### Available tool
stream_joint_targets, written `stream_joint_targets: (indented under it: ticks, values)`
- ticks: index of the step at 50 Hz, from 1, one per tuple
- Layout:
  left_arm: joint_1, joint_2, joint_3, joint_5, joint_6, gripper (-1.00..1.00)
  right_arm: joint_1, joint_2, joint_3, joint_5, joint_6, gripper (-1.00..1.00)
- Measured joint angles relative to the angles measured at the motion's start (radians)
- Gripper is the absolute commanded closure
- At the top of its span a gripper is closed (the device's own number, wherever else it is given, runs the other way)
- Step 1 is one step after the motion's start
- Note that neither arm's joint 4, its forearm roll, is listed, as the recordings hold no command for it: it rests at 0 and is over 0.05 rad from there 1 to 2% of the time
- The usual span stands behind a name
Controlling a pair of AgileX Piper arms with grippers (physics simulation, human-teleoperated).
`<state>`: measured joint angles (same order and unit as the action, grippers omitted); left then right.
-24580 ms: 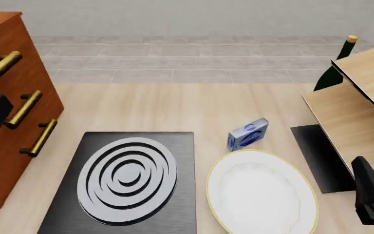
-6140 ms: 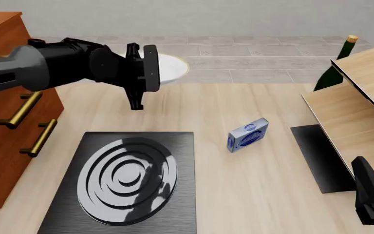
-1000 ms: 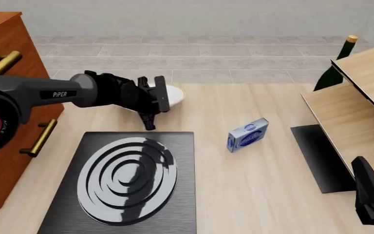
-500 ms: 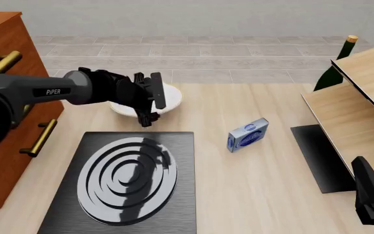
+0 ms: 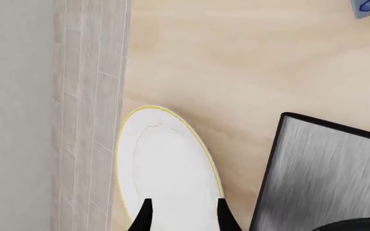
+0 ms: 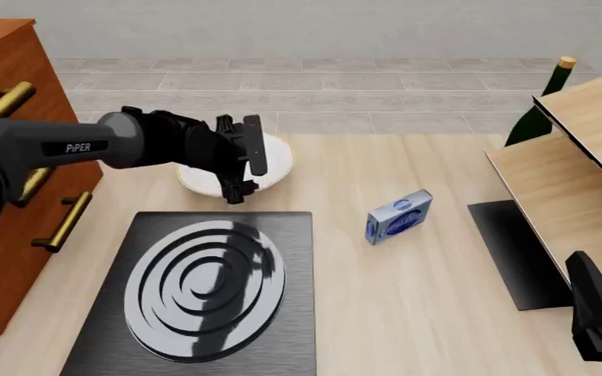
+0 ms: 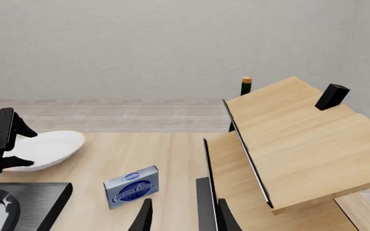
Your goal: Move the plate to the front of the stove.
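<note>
I judge the job nearly done: my left end effector (image 6: 247,160) is open at the near edge of the plate (image 6: 273,160), which sits tilted just beyond the stove (image 6: 291,258) on the bench (image 6: 416,313), so only drawing the arm away remains.
</note>
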<state>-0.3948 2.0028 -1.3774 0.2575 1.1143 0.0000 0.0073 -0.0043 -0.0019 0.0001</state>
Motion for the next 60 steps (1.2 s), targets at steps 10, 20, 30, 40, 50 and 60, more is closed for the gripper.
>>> stream_joint_targets:
  ticks: [10, 20, 30, 40, 50, 60]
  values:
    - [-0.012, -0.035, 0.023, 0.001, 0.002, -1.0, 0.0, 0.0, 0.0, 0.0, 0.0, -1.0]
    - [-0.011, -0.069, 0.03, 0.009, 0.007, -1.0, 0.0, 0.0, 0.0, 0.0, 0.0, -1.0]
    - [-0.014, -0.106, 0.044, 0.009, 0.015, -1.0, 0.0, 0.0, 0.0, 0.0, 0.0, -1.0]
    - [-0.026, -0.158, 0.063, -0.003, 0.028, -1.0, 0.0, 0.0, 0.0, 0.0, 0.0, -1.0]
    - [-0.037, -0.211, 0.09, -0.033, 0.053, -1.0, 0.0, 0.0, 0.0, 0.0, 0.0, -1.0]
    - [-0.045, -0.259, 0.133, -0.082, 0.083, -1.0, 0.0, 0.0, 0.0, 0.0, 0.0, -1.0]
